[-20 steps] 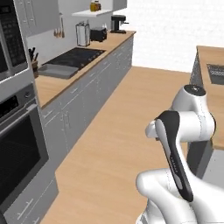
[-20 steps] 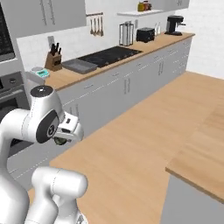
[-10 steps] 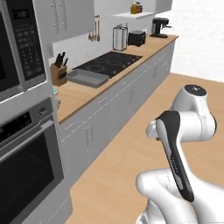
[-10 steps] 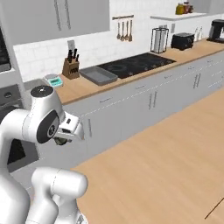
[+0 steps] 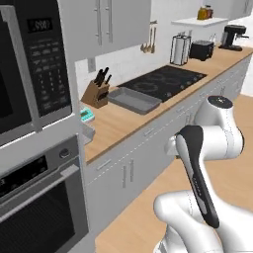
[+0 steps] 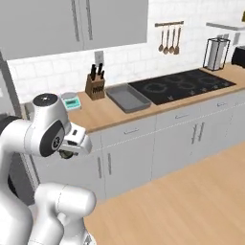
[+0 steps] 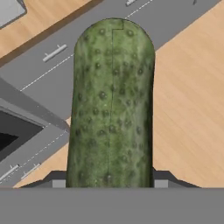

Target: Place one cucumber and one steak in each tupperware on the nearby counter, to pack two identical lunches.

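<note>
My gripper [image 7: 109,181] is shut on a bumpy dark green cucumber [image 7: 111,105], which stands up between the fingertips in the hand view. Beyond it lie grey cabinet fronts and the wooden floor. In the right base view the hand [image 6: 75,141] hangs in front of the light wooden counter [image 6: 103,114], below its edge. A grey rectangular tupperware [image 5: 134,99] [image 6: 127,98] with raised walls lies on the counter just left of the black cooktop. The corner of another grey box [image 5: 89,132] [image 7: 8,8] shows at the counter's left end. The steak is out of view.
A knife block [image 5: 97,92] and a small white scale [image 5: 88,115] with a green display stand near the wall. A wall oven and microwave stack [image 5: 34,148] is at the left. Past the cooktop [image 6: 182,85] are a toaster and coffee machine. Open wooden floor lies to the right.
Both base views have shifted because the base has moved, bringing the counter, knife block and oven stack closer. The cucumber stays in my shut gripper.
</note>
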You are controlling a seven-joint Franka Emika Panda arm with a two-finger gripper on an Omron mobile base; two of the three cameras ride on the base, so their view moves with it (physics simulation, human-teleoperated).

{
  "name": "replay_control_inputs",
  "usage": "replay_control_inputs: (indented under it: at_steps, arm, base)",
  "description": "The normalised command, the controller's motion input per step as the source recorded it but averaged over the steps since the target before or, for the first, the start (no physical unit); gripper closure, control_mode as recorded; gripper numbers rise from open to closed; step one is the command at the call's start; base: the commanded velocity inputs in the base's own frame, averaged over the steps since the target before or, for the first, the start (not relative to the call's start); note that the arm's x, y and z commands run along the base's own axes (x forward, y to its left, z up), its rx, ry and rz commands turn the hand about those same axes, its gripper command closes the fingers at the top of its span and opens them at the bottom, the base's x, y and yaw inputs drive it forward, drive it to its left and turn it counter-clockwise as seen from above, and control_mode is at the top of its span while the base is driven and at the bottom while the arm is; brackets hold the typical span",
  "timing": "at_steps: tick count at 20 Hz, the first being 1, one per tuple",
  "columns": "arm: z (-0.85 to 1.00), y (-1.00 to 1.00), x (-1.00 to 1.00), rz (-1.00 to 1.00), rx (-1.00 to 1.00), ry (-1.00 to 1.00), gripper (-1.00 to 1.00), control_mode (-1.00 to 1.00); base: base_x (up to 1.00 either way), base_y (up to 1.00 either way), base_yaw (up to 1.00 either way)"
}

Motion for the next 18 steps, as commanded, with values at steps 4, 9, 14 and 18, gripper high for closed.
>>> replay_control_inputs:
  at_steps: [4, 9, 14, 18]
  arm:
    - [0.0, 0.0, 0.0, 0.0, 0.0, 0.0, 1.0, 1.0]
    - [0.0, 0.0, 0.0, 0.0, 0.0, 0.0, 1.0, 1.0]
    - [0.0, 0.0, 0.0, 0.0, 0.0, 0.0, 1.0, 1.0]
    - [0.0, 0.0, 0.0, 0.0, 0.0, 0.0, 1.0, 1.0]
  base:
    - [1.0, -0.24, 0.31]
    - [1.0, -0.47, 0.31]
    - [0.98, -0.48, 0.28]
    - [0.89, -0.33, 0.28]
